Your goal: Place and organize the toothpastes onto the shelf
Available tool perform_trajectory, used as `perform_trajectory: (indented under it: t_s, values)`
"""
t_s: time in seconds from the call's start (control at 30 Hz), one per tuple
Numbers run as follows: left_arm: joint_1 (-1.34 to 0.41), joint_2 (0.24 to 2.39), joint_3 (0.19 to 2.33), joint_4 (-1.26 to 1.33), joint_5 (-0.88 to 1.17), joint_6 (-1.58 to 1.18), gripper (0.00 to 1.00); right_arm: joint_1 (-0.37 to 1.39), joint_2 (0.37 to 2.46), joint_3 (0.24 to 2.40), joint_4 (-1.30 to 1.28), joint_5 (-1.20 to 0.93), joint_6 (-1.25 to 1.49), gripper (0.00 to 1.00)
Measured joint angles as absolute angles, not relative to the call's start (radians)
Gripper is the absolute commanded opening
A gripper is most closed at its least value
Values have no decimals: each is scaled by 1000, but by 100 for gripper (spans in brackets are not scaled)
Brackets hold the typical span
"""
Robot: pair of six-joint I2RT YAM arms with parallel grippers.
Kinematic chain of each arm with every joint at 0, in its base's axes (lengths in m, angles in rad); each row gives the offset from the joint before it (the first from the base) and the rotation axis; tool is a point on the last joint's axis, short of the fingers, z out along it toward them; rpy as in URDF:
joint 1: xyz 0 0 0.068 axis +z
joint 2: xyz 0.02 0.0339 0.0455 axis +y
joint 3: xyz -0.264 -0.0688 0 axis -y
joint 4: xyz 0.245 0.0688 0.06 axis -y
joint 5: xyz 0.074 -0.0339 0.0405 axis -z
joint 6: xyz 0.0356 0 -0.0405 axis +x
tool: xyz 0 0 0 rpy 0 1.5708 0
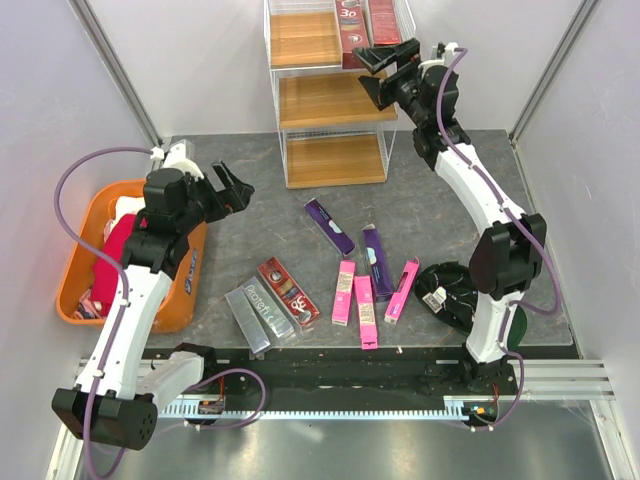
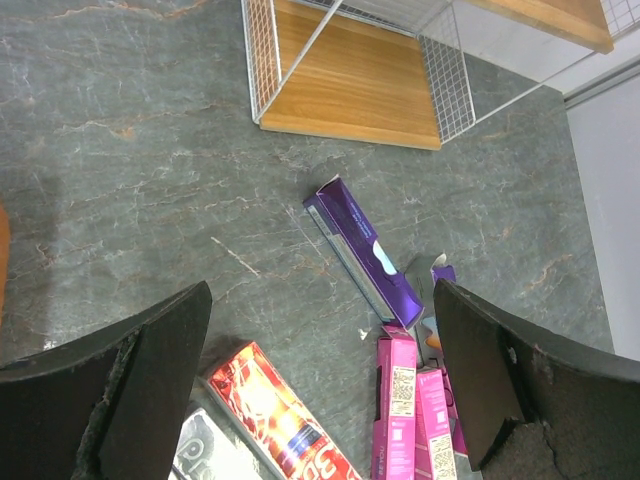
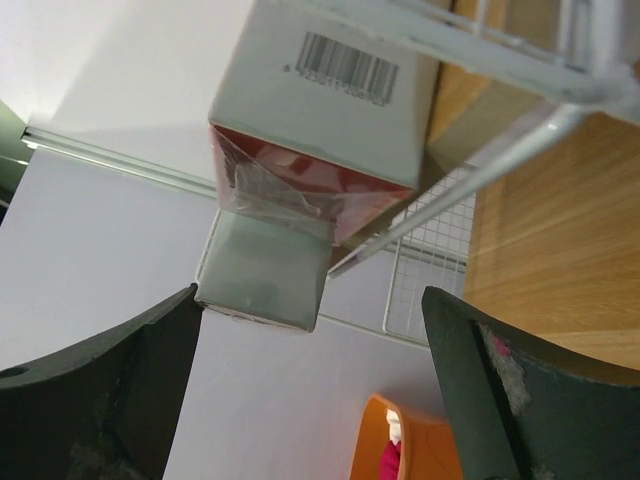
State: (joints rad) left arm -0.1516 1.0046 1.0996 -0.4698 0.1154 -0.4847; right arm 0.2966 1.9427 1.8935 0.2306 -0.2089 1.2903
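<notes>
Toothpastes at shelf top front edge, right jaws spread, not touching

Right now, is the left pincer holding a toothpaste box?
No, the left pincer stands wide open with nothing in it.

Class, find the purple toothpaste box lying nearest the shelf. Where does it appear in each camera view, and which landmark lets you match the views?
Top external: the purple box lies slanted in mid-picture, just below the shelf.
Left wrist: the purple box lies slanted near the centre, below the shelf's bottom tier.
Right wrist: not in it.
Shared landmark: the shelf, whose wood and wire fill the right side of the right wrist view.
</notes>
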Motion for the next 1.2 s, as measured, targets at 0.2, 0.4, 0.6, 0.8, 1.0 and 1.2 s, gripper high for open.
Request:
perform_trajectory:
  t_s: [0.2, 0.4, 0.6, 0.8, 1.0, 1.2]
  values:
    - [-152, 1002, 1093, -469, 121, -485, 100, 292, 1848, 1787, 211, -208, 1248, 98]
    - [-152, 1007, 1080, -458, 160, -485, 100, 293, 1713, 1668, 191, -205, 1176, 98]
    - [-152, 1021, 1058, -451, 194, -484, 100, 292, 1574, 1517, 162, -200, 1101, 98]
    - [-152, 1030, 1007, -444, 234, -485, 100, 292, 1483, 1435, 112, -192, 1031, 95]
    - [-152, 1053, 955, -444, 256, -485, 100, 297, 1477, 1434, 111, -189, 1003, 53]
    - [-152, 1054, 946, -443, 265, -485, 100, 319, 1612, 1568, 118, -194, 994, 16]
